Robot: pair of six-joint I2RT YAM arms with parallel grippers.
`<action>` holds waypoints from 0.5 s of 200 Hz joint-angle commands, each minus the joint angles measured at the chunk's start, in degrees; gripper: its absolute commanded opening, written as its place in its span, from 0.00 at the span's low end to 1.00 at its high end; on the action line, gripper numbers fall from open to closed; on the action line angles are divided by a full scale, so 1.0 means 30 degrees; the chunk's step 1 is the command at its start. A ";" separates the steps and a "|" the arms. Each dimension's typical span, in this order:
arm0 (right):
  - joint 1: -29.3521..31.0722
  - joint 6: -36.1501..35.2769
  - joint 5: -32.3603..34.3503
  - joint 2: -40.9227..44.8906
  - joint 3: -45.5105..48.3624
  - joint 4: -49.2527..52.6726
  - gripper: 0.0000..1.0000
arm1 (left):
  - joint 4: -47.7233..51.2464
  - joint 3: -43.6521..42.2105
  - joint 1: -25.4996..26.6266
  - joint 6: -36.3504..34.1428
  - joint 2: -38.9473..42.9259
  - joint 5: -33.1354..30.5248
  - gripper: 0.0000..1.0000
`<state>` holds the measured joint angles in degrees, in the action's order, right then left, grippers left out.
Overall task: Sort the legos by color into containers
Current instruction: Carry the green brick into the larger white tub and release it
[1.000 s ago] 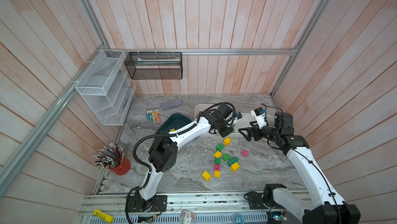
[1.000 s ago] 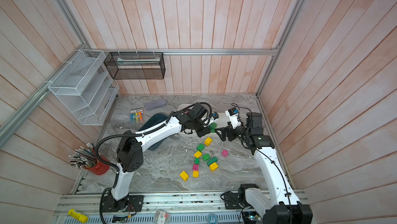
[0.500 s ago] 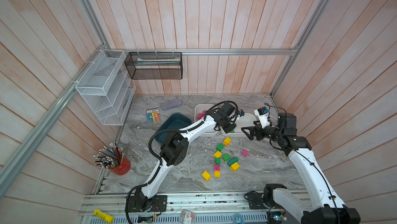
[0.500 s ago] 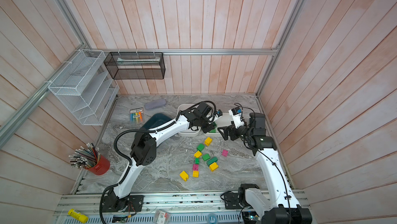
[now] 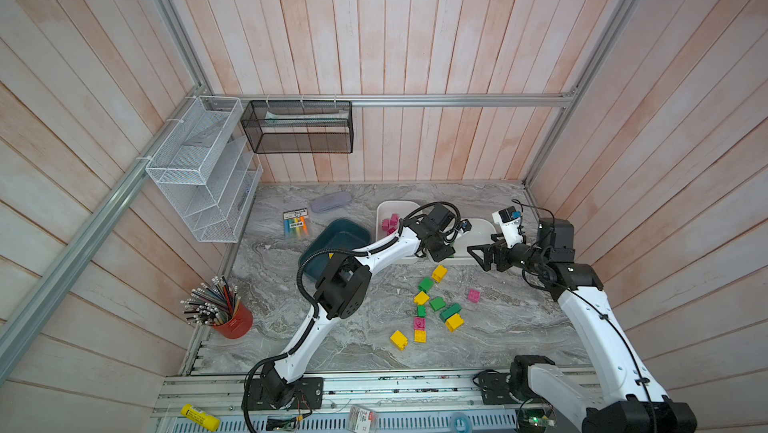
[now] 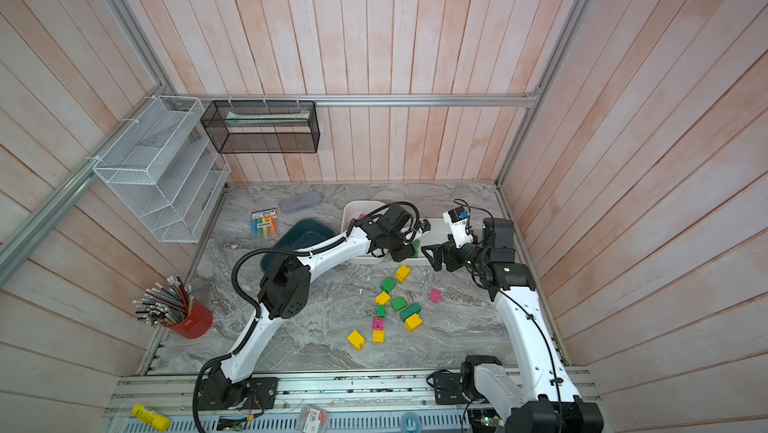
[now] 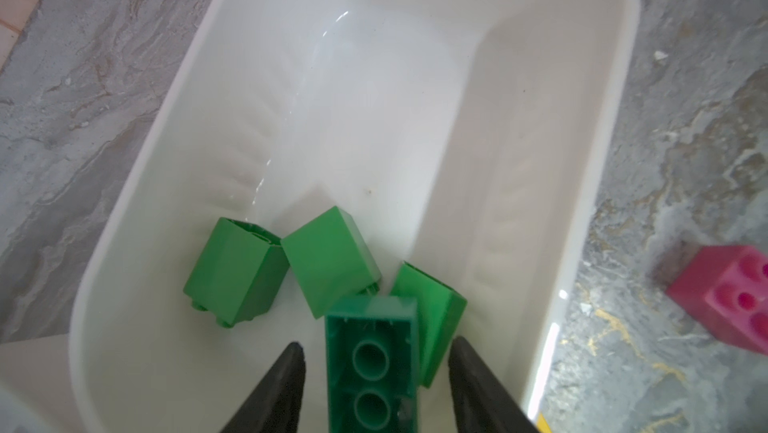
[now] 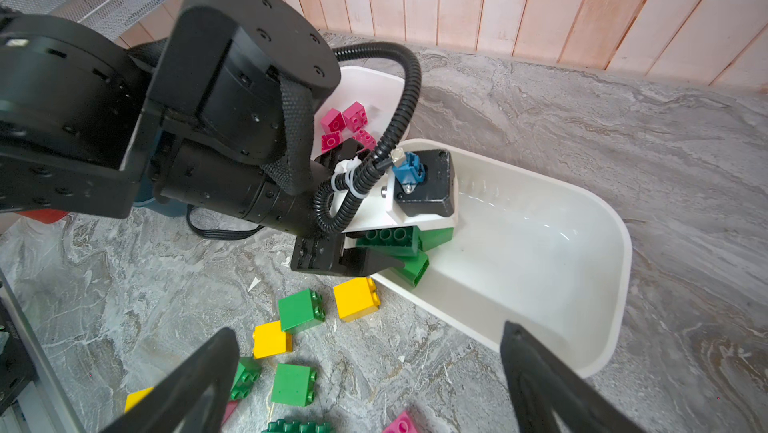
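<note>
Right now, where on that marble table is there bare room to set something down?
Bare marble table lies front right, between the loose bricks and the right arm; also between the red pencil cup and the left arm. It is crowded mid-table among those bricks, and at the back around the three tubs, where both arms reach.

Left hand (image 7: 376, 343) hangs partly parted; right hand (image 8: 370, 329) is spread wide.

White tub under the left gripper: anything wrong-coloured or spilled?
Nothing stands out: the white tub holds only green legos, tipped over. A darker green brick lies upturned between the left gripper's open jaws.
</note>
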<state>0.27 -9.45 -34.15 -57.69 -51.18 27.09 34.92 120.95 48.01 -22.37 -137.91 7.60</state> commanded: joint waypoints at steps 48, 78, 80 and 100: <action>-0.0131 0.0060 -0.0656 -0.0114 -0.0307 0.0010 0.98 | 0.1056 -0.0780 -0.0013 0.2199 0.4130 0.1523 0.71; -0.0117 0.0215 -0.1191 -0.0150 -0.0122 -0.0206 0.98 | 0.2312 -0.3226 0.0102 0.4431 0.6918 0.1524 0.72; -0.0119 0.0220 -0.1223 -0.0139 -0.0112 -0.0240 0.98 | 0.2323 -0.3409 0.0130 0.4576 0.7070 0.1610 0.72; -0.0092 0.0306 -0.1708 -0.0156 0.0082 -0.0416 0.98 | 0.2282 -0.6958 0.0564 0.6049 0.9488 0.1631 0.72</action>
<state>0.16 -9.15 -36.36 -57.91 -51.18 26.83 38.17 108.90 48.23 -11.09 -115.09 11.00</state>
